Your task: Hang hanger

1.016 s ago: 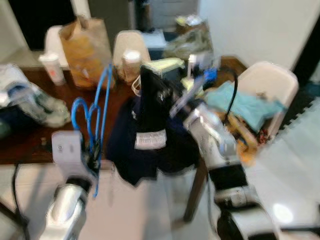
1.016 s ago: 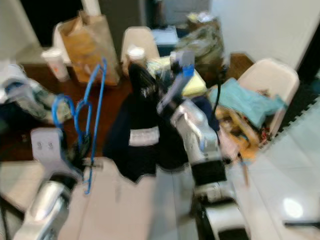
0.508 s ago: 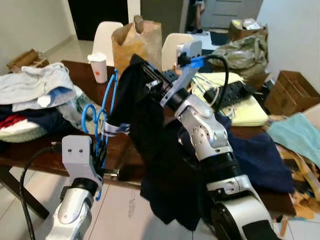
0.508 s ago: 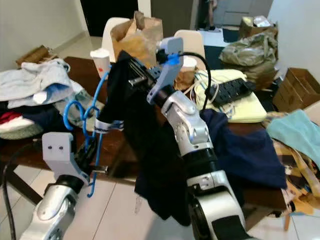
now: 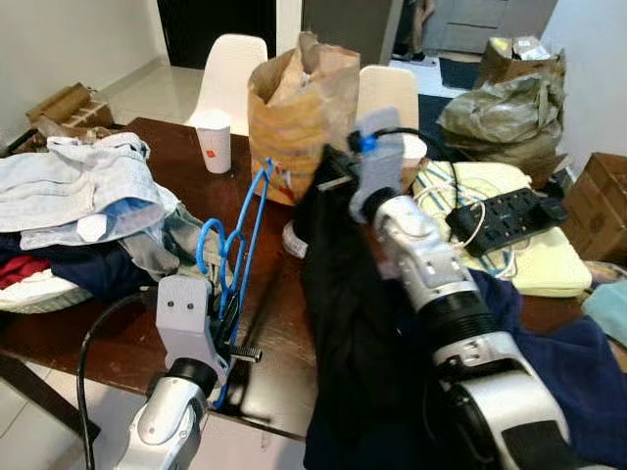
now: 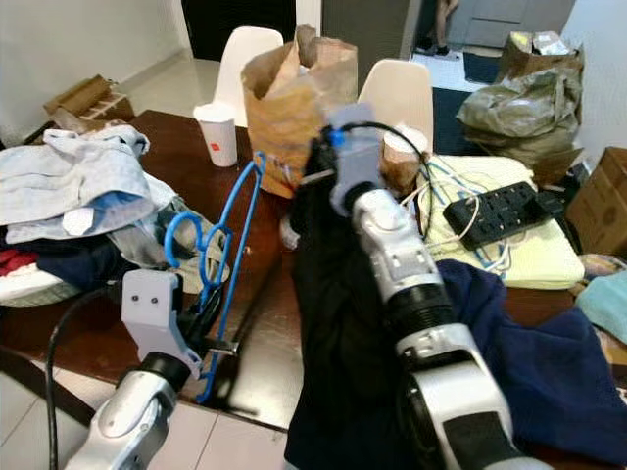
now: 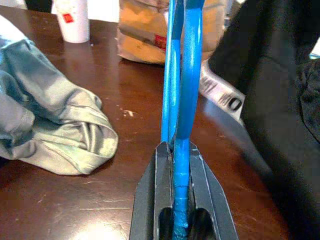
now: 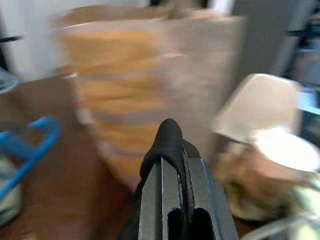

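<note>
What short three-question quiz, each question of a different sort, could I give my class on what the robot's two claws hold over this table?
1. True or false: the left claw is shut on the blue hanger.
2. What does the right claw grip? A) the paper cup B) the dark garment C) the paper bag
3. Fill in: the pile of clothes lies on the robot's ____ side of the table.

Key: 1 true; 2 B; 3 left.
</note>
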Robot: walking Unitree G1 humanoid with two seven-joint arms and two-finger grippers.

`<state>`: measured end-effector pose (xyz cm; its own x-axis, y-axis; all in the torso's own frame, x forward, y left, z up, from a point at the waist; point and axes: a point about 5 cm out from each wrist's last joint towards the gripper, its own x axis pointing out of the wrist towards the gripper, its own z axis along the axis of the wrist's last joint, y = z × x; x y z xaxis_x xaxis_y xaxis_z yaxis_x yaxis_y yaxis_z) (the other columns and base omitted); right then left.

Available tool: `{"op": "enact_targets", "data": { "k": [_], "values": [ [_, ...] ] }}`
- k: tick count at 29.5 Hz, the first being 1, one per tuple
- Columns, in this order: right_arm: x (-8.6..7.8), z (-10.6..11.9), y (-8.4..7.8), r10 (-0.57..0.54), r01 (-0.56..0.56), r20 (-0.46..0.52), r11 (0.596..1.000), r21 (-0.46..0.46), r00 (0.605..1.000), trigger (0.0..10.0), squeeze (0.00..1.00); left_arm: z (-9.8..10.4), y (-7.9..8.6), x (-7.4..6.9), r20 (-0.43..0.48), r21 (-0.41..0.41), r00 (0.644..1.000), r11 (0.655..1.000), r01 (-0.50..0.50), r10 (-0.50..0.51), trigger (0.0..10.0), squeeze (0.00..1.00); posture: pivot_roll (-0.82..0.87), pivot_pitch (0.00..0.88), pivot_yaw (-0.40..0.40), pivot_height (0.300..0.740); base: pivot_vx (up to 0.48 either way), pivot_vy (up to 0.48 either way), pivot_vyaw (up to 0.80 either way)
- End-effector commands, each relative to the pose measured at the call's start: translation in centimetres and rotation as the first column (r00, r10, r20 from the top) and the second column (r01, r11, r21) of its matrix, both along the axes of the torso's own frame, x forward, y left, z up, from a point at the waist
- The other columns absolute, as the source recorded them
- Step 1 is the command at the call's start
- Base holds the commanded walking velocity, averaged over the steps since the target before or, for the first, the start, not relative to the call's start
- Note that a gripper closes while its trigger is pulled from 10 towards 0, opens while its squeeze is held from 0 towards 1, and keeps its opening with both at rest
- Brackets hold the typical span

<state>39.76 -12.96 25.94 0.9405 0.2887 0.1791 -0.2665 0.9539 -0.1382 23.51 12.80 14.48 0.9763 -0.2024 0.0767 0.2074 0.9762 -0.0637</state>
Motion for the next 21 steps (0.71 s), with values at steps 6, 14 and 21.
{"op": "enact_targets", "data": {
  "k": [6, 14, 21],
  "values": [
    [0.0, 1.5, -5.1, -0.140, 0.141, 0.011, 0.989, -0.049, 0.990, 10.0, 0.00, -0.9, 0.3, -1.0, -0.036, -0.013, 0.999, 1.000, 0.008, -0.008, 10.0, 0.00, 0.03, 0.068, -0.016, 0.740, 0.000, 0.000, 0.00],
    [-1.1, 3.4, -9.6, -0.112, 0.112, 0.015, 0.994, 0.012, 0.994, 10.0, 0.00, -1.4, 1.8, -2.3, -0.035, -0.084, 0.998, 0.995, -0.059, 0.057, 10.0, 0.00, 0.03, 0.076, -0.006, 0.740, 0.000, 0.000, 0.00],
    [-3.3, 0.3, -11.5, 0.049, -0.124, -0.279, 0.959, -0.256, 0.959, 10.0, 0.00, -1.6, 2.7, -2.1, -0.043, -0.153, 0.993, 0.982, -0.112, 0.106, 10.0, 0.00, 0.02, 0.079, -0.001, 0.740, 0.000, 0.000, 0.00]
  ]
}}
